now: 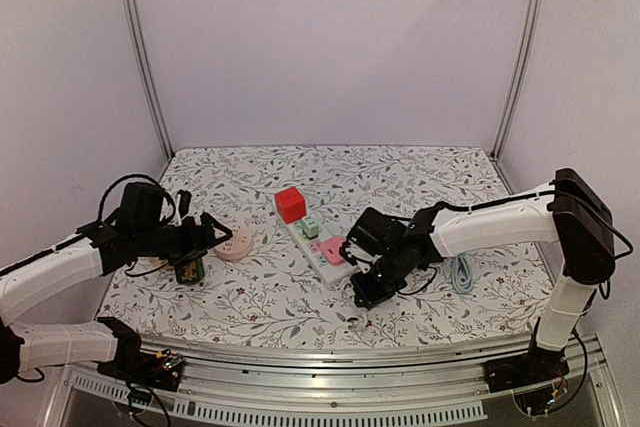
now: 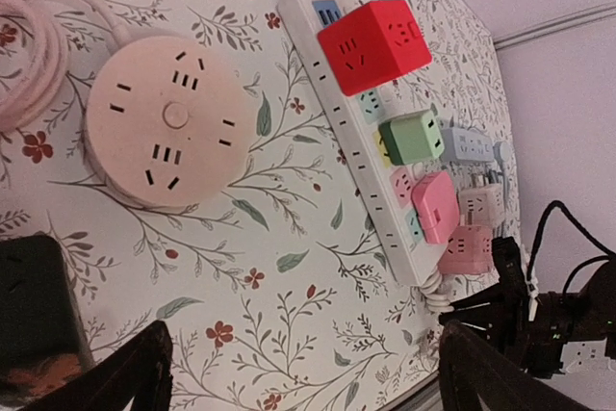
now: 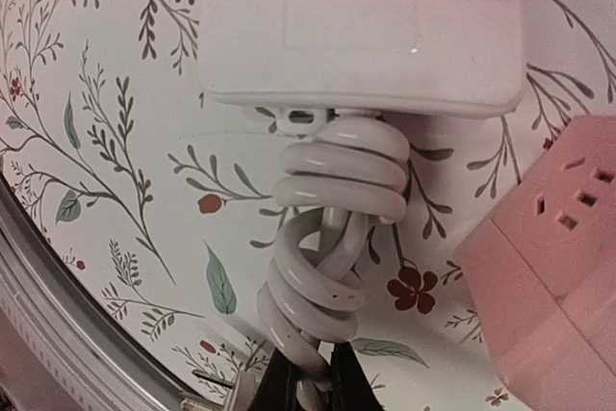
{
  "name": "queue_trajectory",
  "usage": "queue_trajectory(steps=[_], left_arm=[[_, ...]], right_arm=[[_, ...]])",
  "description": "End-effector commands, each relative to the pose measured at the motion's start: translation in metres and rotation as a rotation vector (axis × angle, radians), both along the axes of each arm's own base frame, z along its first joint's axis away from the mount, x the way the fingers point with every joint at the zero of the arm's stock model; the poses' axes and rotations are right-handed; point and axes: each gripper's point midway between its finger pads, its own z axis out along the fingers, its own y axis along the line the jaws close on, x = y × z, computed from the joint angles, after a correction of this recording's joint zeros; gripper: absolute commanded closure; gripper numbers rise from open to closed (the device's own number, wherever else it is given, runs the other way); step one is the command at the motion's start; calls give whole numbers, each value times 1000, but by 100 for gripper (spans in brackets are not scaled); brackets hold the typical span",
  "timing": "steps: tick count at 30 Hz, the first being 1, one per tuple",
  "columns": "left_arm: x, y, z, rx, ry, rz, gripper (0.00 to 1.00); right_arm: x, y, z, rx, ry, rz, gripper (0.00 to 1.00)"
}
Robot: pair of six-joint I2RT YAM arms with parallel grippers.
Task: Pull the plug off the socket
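Top external view: the left gripper (image 1: pixel 218 231) hangs released beside the round socket (image 1: pixel 236 244). The right gripper (image 1: pixel 362 297) is clenched on the coiled cord (image 3: pixel 332 238) at the near end of the white power strip (image 2: pixel 346 132). The pink plug (image 1: pixel 332 249) sits in that strip. It would be best to steady the strip first, then draw the plug straight up. A floral tablecloth (image 1: pixel 260 297) covers the table, with pale walls (image 1: pixel 320 47) around it.

Probably a lab booth: aluminium frame (image 1: pixel 140 47), plain walls (image 1: pixel 330 37).
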Motion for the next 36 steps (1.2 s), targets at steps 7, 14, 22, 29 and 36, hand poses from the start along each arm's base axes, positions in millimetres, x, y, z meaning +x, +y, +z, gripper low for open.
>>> queue_trajectory(steps=[7,14,22,29,36], left_arm=[[6,-33,6,51,-16,-8,6],[9,-59,9,66,-28,-50,7],[11,-75,9,68,-28,-82,8],[10,-76,10,69,-32,-90,8],[9,-76,15,59,-43,-91,8]], right_arm=[[-36,-50,5,-42,32,6,100],[-40,-64,8,-44,21,-18,100],[-27,-53,28,32,-49,-52,64],[-15,-42,69,129,-132,-77,36],[8,-25,93,168,-142,-123,35]])
